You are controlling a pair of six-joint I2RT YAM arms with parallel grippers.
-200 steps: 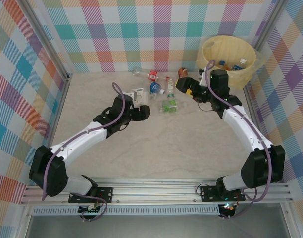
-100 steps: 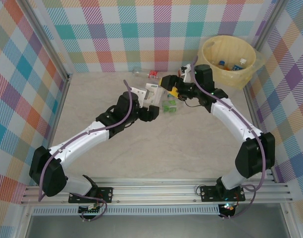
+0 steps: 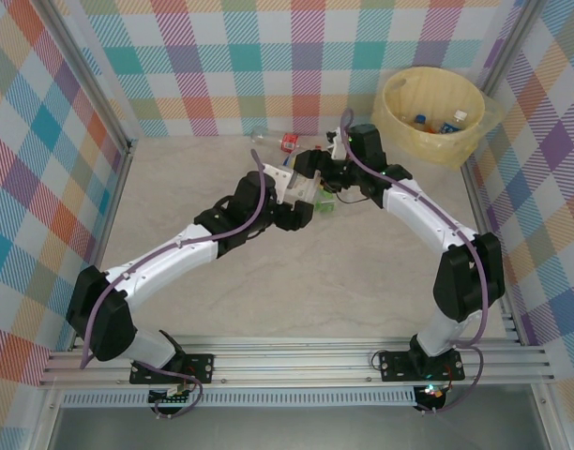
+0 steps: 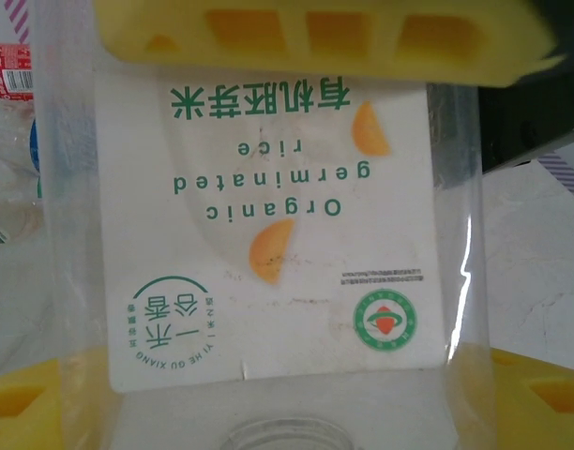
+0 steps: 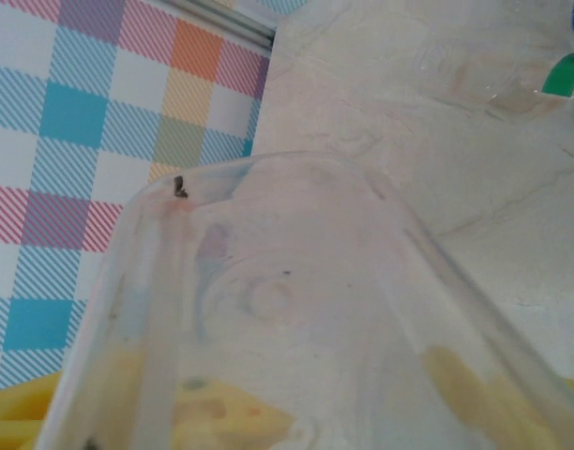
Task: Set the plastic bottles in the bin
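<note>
A clear plastic bottle (image 3: 304,186) with a white label hangs above the middle of the table, and both grippers meet at it. My left gripper (image 3: 294,197) is shut on it; in the left wrist view the bottle (image 4: 268,216) spans that gripper (image 4: 287,408), with yellow pads at both lower corners. My right gripper (image 3: 317,174) is closing round the same bottle from the far side, one yellow finger (image 4: 324,37) lying against its top. In the right wrist view the bottle's base (image 5: 287,300) sits between that gripper's (image 5: 287,412) pads. The pale-yellow bin (image 3: 400,98) stands at the back right with bottles (image 3: 437,122) inside.
More bottles lie on the table behind the grippers: a red-labelled one (image 3: 289,142), a clear one (image 3: 259,134) and a green-labelled one (image 3: 326,199) partly under the right arm. Checked walls close in the back and both sides.
The right arm has swung left, away from the bin, to the bottle held by the left gripper, and its jaws have narrowed round it. The left arm carried the bottle up and to the right.
</note>
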